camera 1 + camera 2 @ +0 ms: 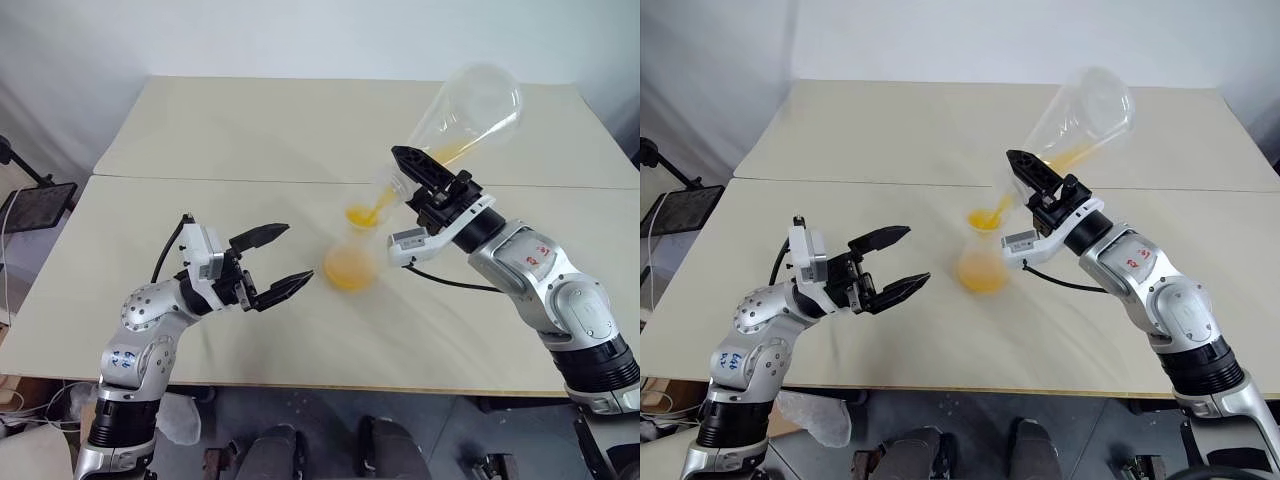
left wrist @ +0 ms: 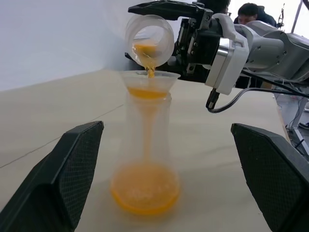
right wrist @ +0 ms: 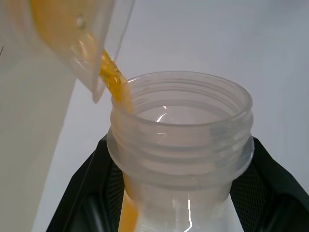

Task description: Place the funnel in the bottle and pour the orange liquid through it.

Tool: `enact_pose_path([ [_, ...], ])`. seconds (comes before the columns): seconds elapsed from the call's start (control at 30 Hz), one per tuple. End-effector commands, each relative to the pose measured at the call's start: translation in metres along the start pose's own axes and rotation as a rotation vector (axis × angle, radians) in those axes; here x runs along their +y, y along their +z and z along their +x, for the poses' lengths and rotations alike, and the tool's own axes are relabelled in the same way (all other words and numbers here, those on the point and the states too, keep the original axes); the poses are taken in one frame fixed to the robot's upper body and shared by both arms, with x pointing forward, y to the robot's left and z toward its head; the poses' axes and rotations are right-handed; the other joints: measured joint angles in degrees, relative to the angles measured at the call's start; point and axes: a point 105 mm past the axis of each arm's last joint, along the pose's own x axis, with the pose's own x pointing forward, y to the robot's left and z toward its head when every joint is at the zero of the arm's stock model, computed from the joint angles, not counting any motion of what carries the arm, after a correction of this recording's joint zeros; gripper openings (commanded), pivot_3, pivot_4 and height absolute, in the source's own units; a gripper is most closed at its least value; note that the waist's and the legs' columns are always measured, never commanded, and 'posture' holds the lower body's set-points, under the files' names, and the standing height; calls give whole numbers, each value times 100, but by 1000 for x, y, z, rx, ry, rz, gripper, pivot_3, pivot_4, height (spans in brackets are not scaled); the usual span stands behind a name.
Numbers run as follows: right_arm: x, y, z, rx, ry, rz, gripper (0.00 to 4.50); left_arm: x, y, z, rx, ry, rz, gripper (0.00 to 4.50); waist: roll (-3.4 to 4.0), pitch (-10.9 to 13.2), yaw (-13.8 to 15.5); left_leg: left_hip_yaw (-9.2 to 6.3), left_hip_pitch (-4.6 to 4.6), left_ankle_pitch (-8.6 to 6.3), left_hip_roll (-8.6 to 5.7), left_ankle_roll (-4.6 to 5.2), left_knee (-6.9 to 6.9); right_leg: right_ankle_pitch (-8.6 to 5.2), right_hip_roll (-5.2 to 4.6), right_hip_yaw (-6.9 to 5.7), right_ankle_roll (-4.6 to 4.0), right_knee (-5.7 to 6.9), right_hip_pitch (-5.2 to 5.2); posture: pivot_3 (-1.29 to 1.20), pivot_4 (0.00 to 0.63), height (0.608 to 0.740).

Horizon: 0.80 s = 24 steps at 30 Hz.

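Note:
The bottle [image 1: 350, 255] stands upright on the table [image 1: 200, 130] with the clear funnel [image 1: 362, 214] seated in its neck. My right gripper [image 1: 410, 172] is shut on the neck of a second clear flask [image 1: 468, 105], tilted mouth-down over the funnel. Orange liquid [image 2: 145, 191] streams from that flask's mouth [image 2: 149, 34] into the funnel [image 2: 148, 81] and pools in the bottle's base; some is still in the tilted flask. My left gripper [image 1: 297, 253] is open just left of the bottle, its fingers [image 2: 72, 169] on either side and apart from it.
Two beige tables meet at a seam [image 1: 230, 181] behind the bottle. A black stand [image 1: 35, 205] sits off the left edge. People [image 2: 248, 9] show far behind the right arm.

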Motion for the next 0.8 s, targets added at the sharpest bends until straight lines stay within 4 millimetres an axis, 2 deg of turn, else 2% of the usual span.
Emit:
enact_pose_path([
  [0.03, -18, -7, 0, 10, -62, -46, 2478, -2, 7, 3, -30, -13, 26, 4500, 0, 0, 0, 0, 0, 0, 0, 0, 0, 0, 0, 0, 0, 0, 0, 0, 150, 740],
  [0.8, -25, -9, 0, -17, -79, -97, 2478, -1, 4, 12, -60, -5, 26, 4500, 0, 0, 1, 0, 0, 0, 0, 0, 0, 0, 0, 0, 0, 0, 0, 0, 150, 740],
])
